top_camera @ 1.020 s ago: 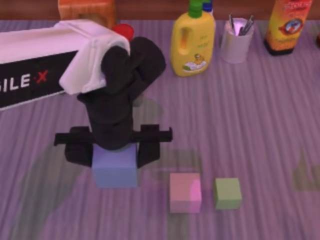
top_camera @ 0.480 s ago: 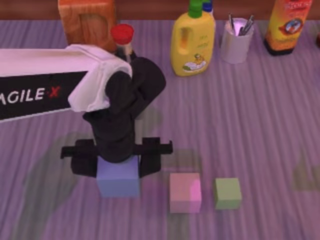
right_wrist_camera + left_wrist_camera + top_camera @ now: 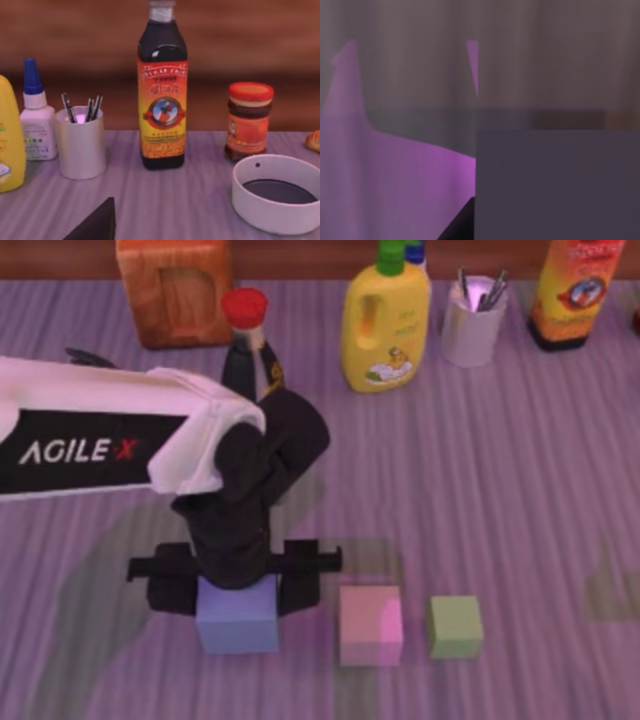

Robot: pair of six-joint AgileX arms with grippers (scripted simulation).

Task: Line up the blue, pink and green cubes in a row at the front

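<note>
The left gripper (image 3: 236, 580) stands over the blue cube (image 3: 237, 615) near the front of the table (image 3: 500, 490), its two dark fingers (image 3: 172, 585) spread wide, one on each side of the cube's far edge. Whether the pads touch the cube's sides cannot be told from above. The left arm (image 3: 100, 445) reaches in from the top view's left edge, its white forearm lying nearly level across the table and its black wrist bent down toward the cube. In the left wrist view the blue cube (image 3: 555, 185) fills the near corner as a flat grey-blue block against the purple table.

Just to the right of the blue cube sits the pink cube (image 3: 370, 624), and beside that, a small gap apart, the green cube (image 3: 455, 626); the three lie in a row along the front.

Along the back stand an orange-brown box (image 3: 173, 290), a red-capped dark bottle (image 3: 247, 340), a yellow detergent bottle (image 3: 385, 325), and a white cup (image 3: 474, 320) holding pens. The right wrist view shows the white cup (image 3: 80, 145) with its pens, a tall sauce bottle (image 3: 161, 90), a red-lidded jar (image 3: 249, 122) and a white round bowl (image 3: 277, 192) with a dark floor.

The right arm shows in no view beyond a dark corner at the edge of its own wrist picture.

Compared with a second ago, the left arm has drawn toward the front, uncovering the box and the red-capped bottle, and the blue cube has shifted slightly rightward and frontward with the gripper.
</note>
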